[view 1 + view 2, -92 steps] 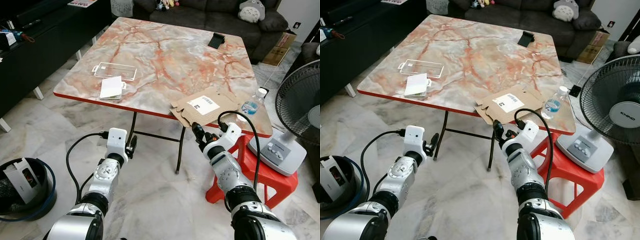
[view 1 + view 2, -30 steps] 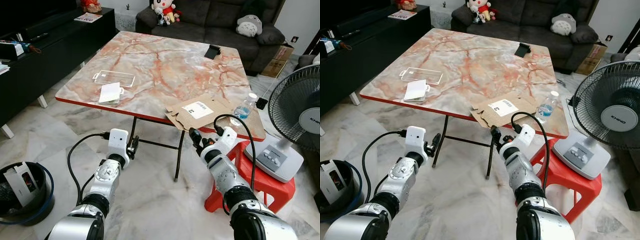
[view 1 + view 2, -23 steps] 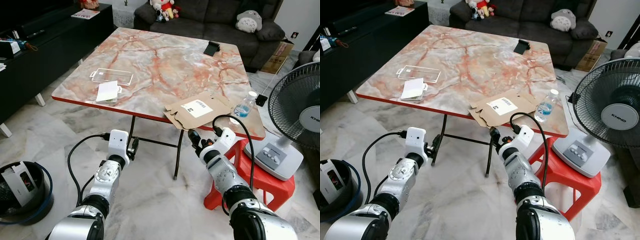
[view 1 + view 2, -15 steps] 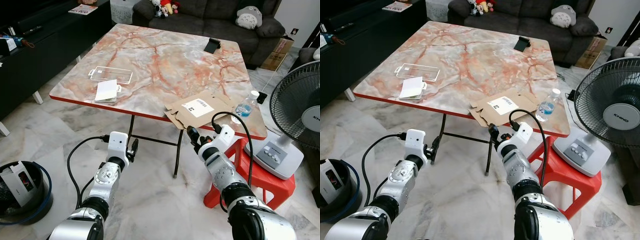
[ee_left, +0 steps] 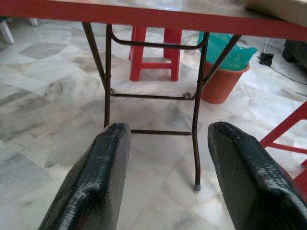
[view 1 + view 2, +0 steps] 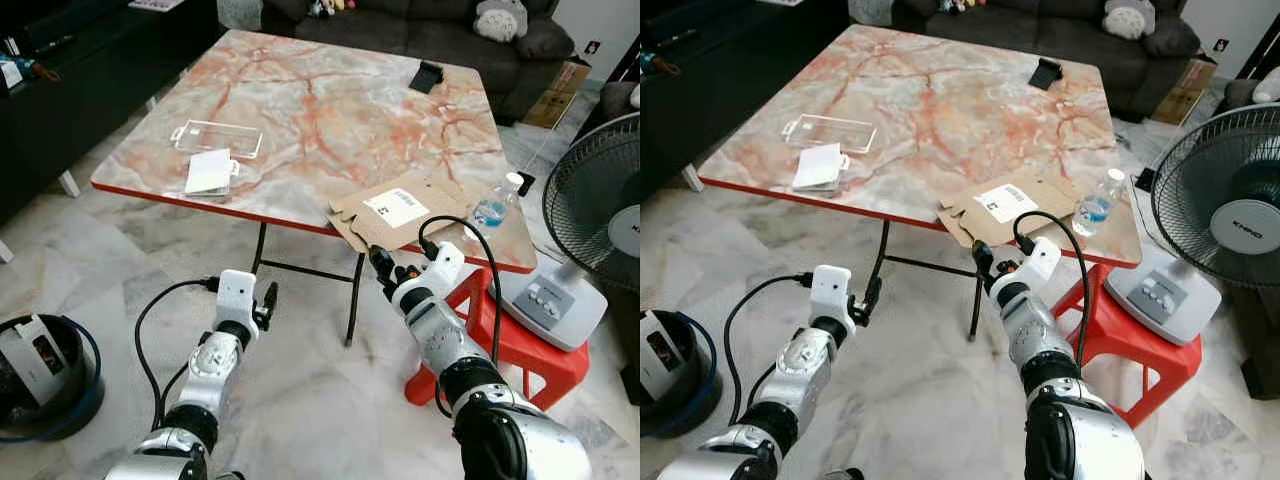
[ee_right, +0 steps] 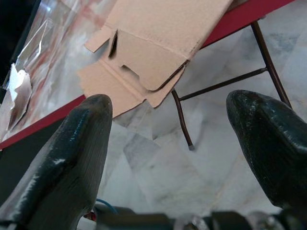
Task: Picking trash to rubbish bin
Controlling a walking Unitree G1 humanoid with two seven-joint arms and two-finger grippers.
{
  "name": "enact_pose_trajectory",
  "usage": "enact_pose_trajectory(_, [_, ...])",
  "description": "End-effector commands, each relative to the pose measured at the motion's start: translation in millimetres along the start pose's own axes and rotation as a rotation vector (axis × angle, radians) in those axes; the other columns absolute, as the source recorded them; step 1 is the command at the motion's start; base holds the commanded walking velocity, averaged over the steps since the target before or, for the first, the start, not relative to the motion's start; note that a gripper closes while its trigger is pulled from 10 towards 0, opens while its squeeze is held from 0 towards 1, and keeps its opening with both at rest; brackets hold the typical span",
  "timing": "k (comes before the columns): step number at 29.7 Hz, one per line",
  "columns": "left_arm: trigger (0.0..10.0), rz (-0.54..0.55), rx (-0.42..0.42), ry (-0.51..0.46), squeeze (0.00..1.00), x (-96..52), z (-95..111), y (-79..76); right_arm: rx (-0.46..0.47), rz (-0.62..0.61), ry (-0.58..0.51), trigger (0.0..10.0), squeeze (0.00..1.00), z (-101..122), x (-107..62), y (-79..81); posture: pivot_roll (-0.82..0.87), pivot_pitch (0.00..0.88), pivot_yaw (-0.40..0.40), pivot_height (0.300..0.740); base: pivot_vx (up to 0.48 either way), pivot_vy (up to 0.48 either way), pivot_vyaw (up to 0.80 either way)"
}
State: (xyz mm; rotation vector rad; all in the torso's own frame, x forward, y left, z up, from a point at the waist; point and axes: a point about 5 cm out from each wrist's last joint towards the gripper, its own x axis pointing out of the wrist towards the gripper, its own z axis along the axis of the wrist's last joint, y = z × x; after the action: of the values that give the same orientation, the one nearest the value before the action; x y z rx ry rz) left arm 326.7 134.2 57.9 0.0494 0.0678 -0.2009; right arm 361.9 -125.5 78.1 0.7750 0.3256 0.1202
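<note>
Two claws spread wide, empty | right claw [image 6: 378, 262] just below flattened cardboard [image 6: 398, 209] | left claw [image 6: 266, 300] low

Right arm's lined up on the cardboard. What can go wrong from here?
1. The flattened cardboard overhangs the table edge; a nudge from the open right gripper just below it may tip it to the floor.
2. The water bottle stands beside the cardboard; dragging the sheet may topple it.
3. The rubbish bin sits far to the left, so the carry is long.

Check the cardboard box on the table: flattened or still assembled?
Flattened. The cardboard box lies flat on the table, flaps spread past the near edge, label up. The right tool, open, sits just below it.
</note>
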Motion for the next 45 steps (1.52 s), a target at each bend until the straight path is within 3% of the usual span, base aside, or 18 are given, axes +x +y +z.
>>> enact_pose_trajectory(1, [10.0, -0.023, 0.011, -0.012, 0.00, -4.4, -3, -7.4, -0.010, -0.004, -0.003, 10.0, 0.00, 4, 0.9, 0.3, 0.03, 0.154, -0.137, 0.740, 0.000, 0.000, 0.00])
enact_pose_trajectory(11, [10.0, -0.023, 0.002, -0.033, 0.00, -8.9, -2, -12.4, 0.002, 0.011, -0.022, 10.0, 0.00, 10, 4.4, 8.2, 0.04, 0.185, -0.142, 0.740, 0.000, 0.000, 0.00])
enact_pose_trajectory(18, [10.0, -0.019, -0.006, -0.054, 0.00, -13.5, -1, -13.3, 0.052, 0.055, -0.085, 10.0, 0.00, 26, 9.4, 23.0, 0.04, 0.220, -0.141, 0.740, 0.000, 0.000, 0.00])
enact_pose_trajectory(31, [10.0, -0.025, -0.012, -0.044, 0.00, -20.2, -4, -19.6, 0.061, 0.058, -0.101, 10.0, 0.00, 32, 11.5, 27.4, 0.04, 0.249, -0.144, 0.740, 0.000, 0.000, 0.00])
enact_pose_trajectory(45, [10.0, -0.024, -0.011, -0.034, 0.00, -21.0, -2, -18.7, 0.100, 0.126, -0.143, 10.0, 0.00, 47, 17.0, 50.9, 0.03, 0.259, -0.142, 0.740, 0.000, 0.000, 0.00])
